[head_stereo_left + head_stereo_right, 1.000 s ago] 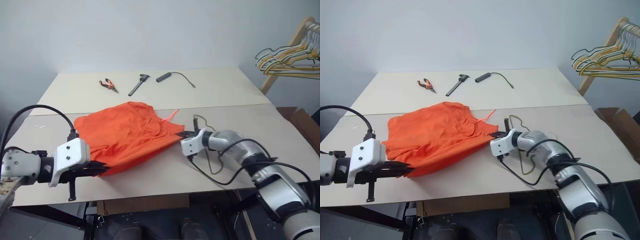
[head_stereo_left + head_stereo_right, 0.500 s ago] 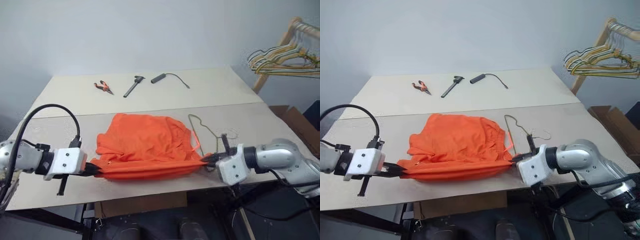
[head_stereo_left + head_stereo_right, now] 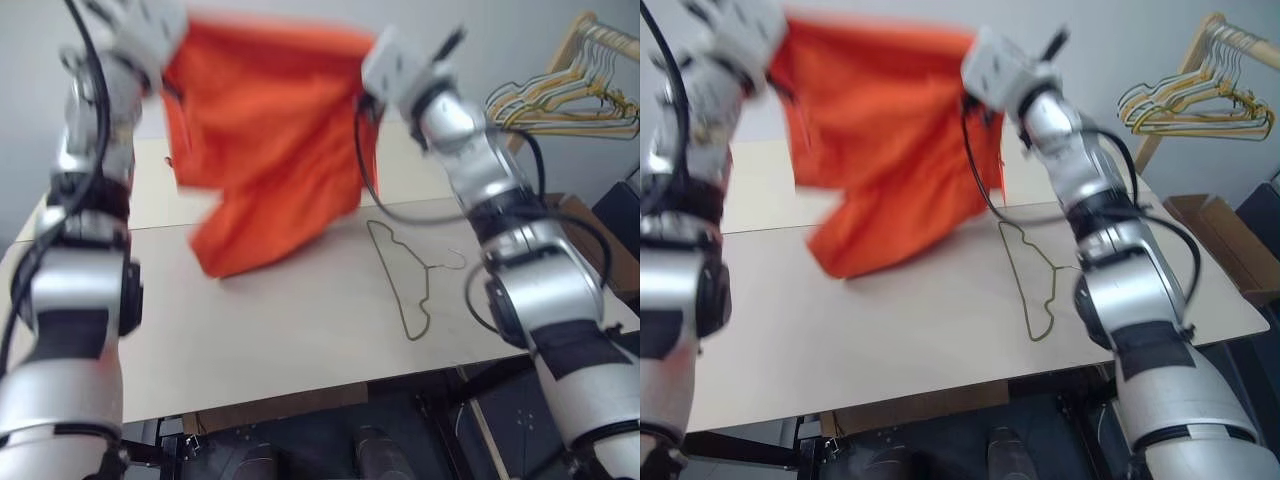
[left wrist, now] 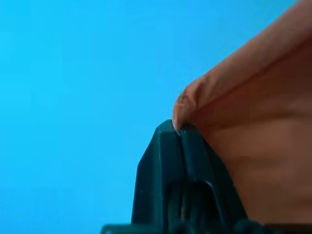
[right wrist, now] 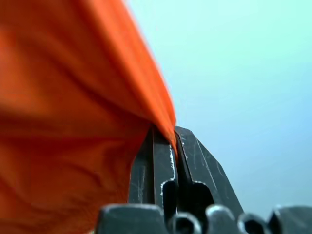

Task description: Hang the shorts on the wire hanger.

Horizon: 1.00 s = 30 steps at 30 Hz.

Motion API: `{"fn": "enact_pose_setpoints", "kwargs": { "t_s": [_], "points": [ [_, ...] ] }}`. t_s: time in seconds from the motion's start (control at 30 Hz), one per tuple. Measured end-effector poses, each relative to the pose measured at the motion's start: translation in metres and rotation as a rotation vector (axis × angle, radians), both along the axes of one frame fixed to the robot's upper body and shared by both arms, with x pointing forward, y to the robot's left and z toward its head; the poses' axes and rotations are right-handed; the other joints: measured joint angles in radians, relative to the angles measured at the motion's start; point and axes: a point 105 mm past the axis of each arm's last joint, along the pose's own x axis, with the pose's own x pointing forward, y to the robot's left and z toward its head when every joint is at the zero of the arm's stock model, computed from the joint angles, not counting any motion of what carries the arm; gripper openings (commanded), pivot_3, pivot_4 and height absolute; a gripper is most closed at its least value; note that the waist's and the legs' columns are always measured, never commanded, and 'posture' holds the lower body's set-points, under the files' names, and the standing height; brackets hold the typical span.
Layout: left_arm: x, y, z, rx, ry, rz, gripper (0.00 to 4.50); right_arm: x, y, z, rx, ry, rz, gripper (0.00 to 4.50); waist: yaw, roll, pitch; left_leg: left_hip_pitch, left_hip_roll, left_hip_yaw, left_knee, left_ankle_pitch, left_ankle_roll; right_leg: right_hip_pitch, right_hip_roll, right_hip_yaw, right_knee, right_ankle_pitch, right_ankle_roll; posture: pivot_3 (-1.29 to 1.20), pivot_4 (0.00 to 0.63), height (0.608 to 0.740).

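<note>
High over the table: the shorts (image 3: 265, 140) hang spread between both raised arms, top edge pulled fairly taut, the lower part drooping to the left with its lowest corner close above the table (image 3: 300, 330); whether it touches I cannot tell.
Left gripper (image 4: 180, 130): fingers pressed together on a small pinch of orange cloth at the upper left corner of the shorts.
Right gripper (image 5: 170, 136): jaws likewise clamped tight on a fold of the fabric at the upper right corner, cloth spilling away to one side.
Wire hanger (image 3: 405, 275): lies flat on the near right part of the table, hook toward the right, apart from the shorts and untouched by either gripper.
How the shorts handle: thin, light and floppy, I'd say; they drape and swing freely, hold no shape of their own, and a small pinch carries them without strain. Slipping out of a shallow pinch looks like the main risk.
Where to hold: the two corners of the waistband, not one of them and a leg-hem corner as now, keep the garment open and about as wide as the hanger; a grip lower down would let it bunch.
Hanger handling: thin stiff wire, light, likely to skid on the smooth tabletop if nudged.
Far right: a wooden rack (image 3: 575, 50) carrying a bunch of other wire hangers (image 3: 560, 100), well clear of the work.
Task so far: shorts lifted, not yet on the hanger.
</note>
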Motion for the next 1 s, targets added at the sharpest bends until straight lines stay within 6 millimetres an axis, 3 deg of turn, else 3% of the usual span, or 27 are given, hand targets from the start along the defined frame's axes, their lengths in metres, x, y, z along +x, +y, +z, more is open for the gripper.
{"fn": "enact_pose_setpoints", "kwargs": {
  "t_s": [0.07, 0.17, 0.27, 0.33, 0.4, 0.47, 0.5, 0.53, 0.57, 0.6, 0.67, 0.77, 0.87, 1.0],
  "points": [
    [-0.013, -0.005, 0.019, 0.02, -0.125, -0.004, 0.0, -0.009, -0.007, 0.013, 0.053, -0.098, 0.006, 0.05, -0.008, 0.0, -0.01, 0.003, -0.004, 0.001, -0.007, -0.003, 0.005, -0.001, -0.005, 0.0, 0.001, -0.003, 0.004, -0.12, 0.0, 0.74],
    [-0.011, -0.008, 0.003, 0.1, -0.123, -0.064, 0.0, -0.007, -0.016, -0.015, -0.001, -0.097, 0.035, 0.05, -0.026, 0.0, -0.02, 0.01, -0.012, 0.002, -0.01, -0.007, 0.012, 0.009, -0.011, -0.001, -0.006, -0.004, 0.006, -0.12, 0.0, 0.74],
    [0.001, -0.011, -0.056, 0.217, 0.052, -0.219, 0.0, 0.004, -0.03, -0.09, -0.165, 0.047, 0.048, 0.05, -0.031, 0.0, -0.021, 0.011, -0.017, 0.003, -0.003, -0.007, 0.017, 0.022, -0.015, -0.001, -0.02, -0.006, 0.012, -0.12, 0.0, 0.74],
    [0.003, -0.01, -0.114, 0.296, 0.227, -0.347, 0.0, 0.004, -0.041, -0.141, -0.288, 0.158, 0.069, 0.05, -0.042, 0.001, -0.02, 0.008, -0.02, 0.003, 0.003, -0.005, 0.021, 0.022, -0.019, -0.001, -0.02, -0.005, 0.018, -0.12, 0.0, 0.74],
    [-0.009, -0.007, -0.174, 0.358, 0.421, -0.486, 0.0, -0.004, -0.054, -0.182, -0.416, 0.257, 0.11, 0.05, -0.06, 0.001, -0.02, 0.008, -0.021, 0.003, 0.004, -0.004, 0.023, 0.022, -0.021, 0.0, -0.017, -0.004, 0.02, -0.12, 0.0, 0.74],
    [-0.034, -0.006, -0.222, 0.423, 0.593, -0.616, 0.0, -0.015, -0.063, -0.212, -0.531, 0.341, 0.17, 0.05, -0.082, 0.001, -0.02, 0.009, -0.02, 0.002, 0.005, -0.006, 0.027, 0.024, -0.021, 0.001, -0.015, -0.003, 0.02, -0.13, 0.013, 0.74],
    [-0.056, -0.008, -0.247, 0.448, 0.707, -0.702, 0.0, -0.022, -0.065, -0.228, -0.602, 0.396, 0.213, 0.05, -0.102, 0.001, -0.02, 0.01, -0.02, 0.002, 0.005, -0.009, 0.032, 0.023, -0.021, 0.002, -0.014, -0.002, 0.02, -0.13, 0.017, 0.74],
    [-0.065, -0.01, -0.255, 0.46, 0.759, -0.738, 0.0, -0.026, -0.066, -0.236, -0.633, 0.422, 0.232, 0.05, -0.108, 0.001, -0.02, 0.01, -0.019, 0.001, 0.006, -0.009, 0.032, 0.024, -0.02, 0.002, -0.013, -0.002, 0.02, -0.12, 0.02, 0.74],
    [-0.088, -0.011, -0.267, 0.515, 0.853, -0.789, 0.0, -0.032, -0.061, -0.246, -0.687, 0.445, 0.279, 0.05, -0.125, 0.001, -0.02, 0.012, -0.018, 0.001, 0.006, -0.009, 0.032, 0.025, -0.019, 0.003, -0.013, -0.001, 0.019, -0.12, 0.02, 0.74],
    [-0.123, -0.007, -0.285, 0.602, 1.022, -0.838, 0.0, -0.041, -0.057, -0.26, -0.756, 0.477, 0.337, 0.05, -0.15, 0.001, -0.02, 0.016, -0.016, 0.001, 0.004, -0.01, 0.033, 0.027, -0.016, 0.005, -0.012, -0.001, 0.019, -0.12, 0.026, 0.74],
    [-0.166, -0.007, -0.312, 0.669, 1.25, -0.923, 0.0, -0.057, -0.06, -0.29, -0.849, 0.562, 0.403, 0.05, -0.157, 0.002, -0.019, 0.03, -0.016, -0.001, 0.002, -0.011, 0.035, 0.043, -0.014, 0.005, -0.015, -0.001, 0.019, -0.12, 0.03, 0.74],
    [-0.205, -0.014, -0.328, 0.67, 1.416, -0.985, 0.0, -0.074, -0.05, -0.32, -0.947, 0.632, 0.495, 0.05, -0.147, 0.001, -0.006, 0.054, -0.012, 0.0, 0.003, -0.012, 0.037, 0.069, -0.012, 0.005, -0.022, -0.002, 0.019, -0.12, 0.04, 0.74],
    [-0.227, -0.012, -0.327, 0.651, 1.509, -0.977, 0.0, -0.084, -0.042, -0.323, -0.977, 0.604, 0.541, 0.05, -0.127, 0.004, 0.004, 0.075, -0.004, -0.001, 0.0, -0.013, 0.037, 0.092, -0.005, 0.004, -0.035, -0.007, 0.015, -0.12, 0.046, 0.74],
    [-0.242, -0.011, -0.325, 0.622, 1.563, -0.945, 0.0, -0.097, -0.037, -0.331, -0.997, 0.589, 0.573, 0.05, -0.092, 0.004, 0.006, 0.077, -0.003, 0.001, 0.001, -0.019, 0.034, 0.09, -0.004, 0.006, -0.032, -0.007, 0.01, -0.13, 0.054, 0.74]
  ]
}}
